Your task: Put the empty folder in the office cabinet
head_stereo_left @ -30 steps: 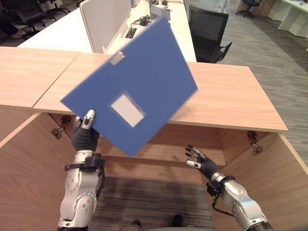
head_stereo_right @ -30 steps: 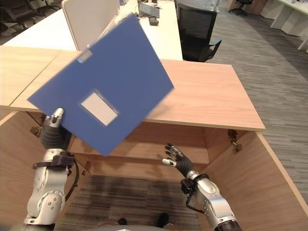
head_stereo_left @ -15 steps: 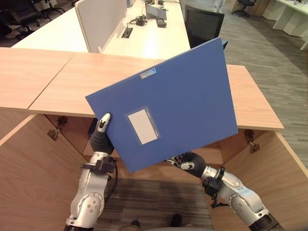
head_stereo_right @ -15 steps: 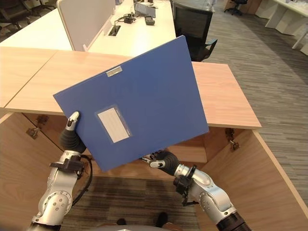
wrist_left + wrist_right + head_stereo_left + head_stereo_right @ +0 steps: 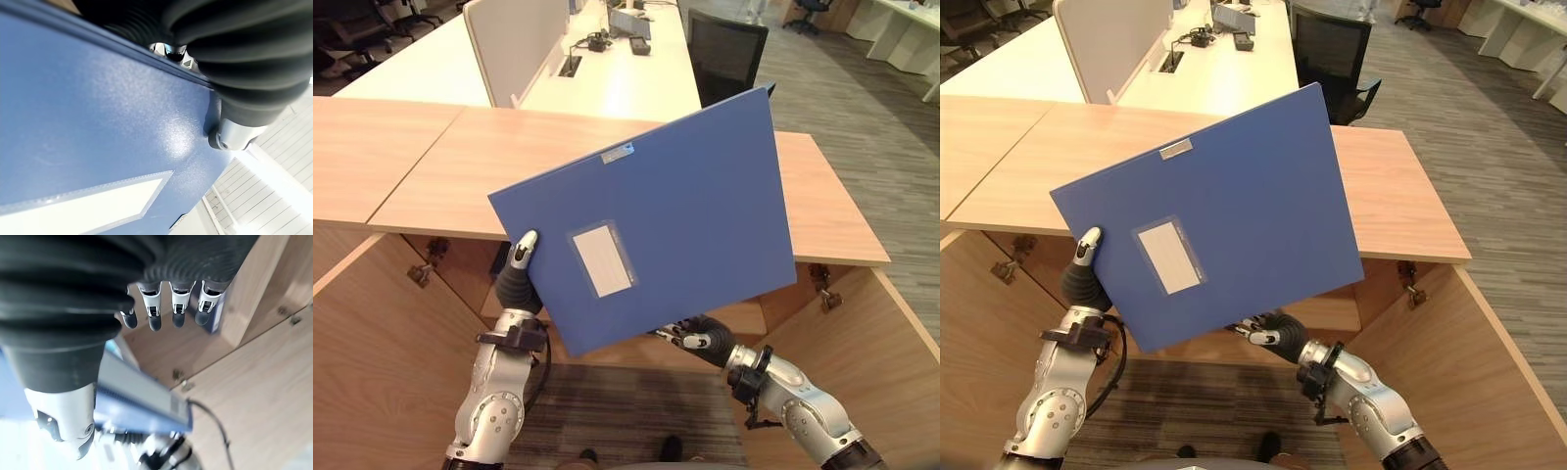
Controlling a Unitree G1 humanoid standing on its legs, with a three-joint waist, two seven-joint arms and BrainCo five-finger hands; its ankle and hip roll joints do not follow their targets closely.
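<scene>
In the left eye view the blue folder [image 5: 651, 220] was held up tilted in front of the open cabinet [image 5: 803, 206], above its dark opening and not yet inside. The left hand [image 5: 517, 272] pinched its left edge near the upper corner, thumb on the front face. The right hand [image 5: 690, 333] sat under the lower edge; whether its fingers closed on the folder could not be told there.

In the right eye view the folder hid most of the cabinet's opening, so its far corner might have struck the wooden top [image 5: 1400, 211] on the way in.

In the left wrist view the thumb [image 5: 234, 134] pressed on the blue cover beside the white label [image 5: 83, 203]. A grip by one corner alone could have let the folder swing or slip.

In the right wrist view the fingers [image 5: 164, 308] stood straight and apart, nothing between them, with the folder's edge [image 5: 142, 404] lying beside the thumb. An open hand there could only prop the folder, not stop a slide.
</scene>
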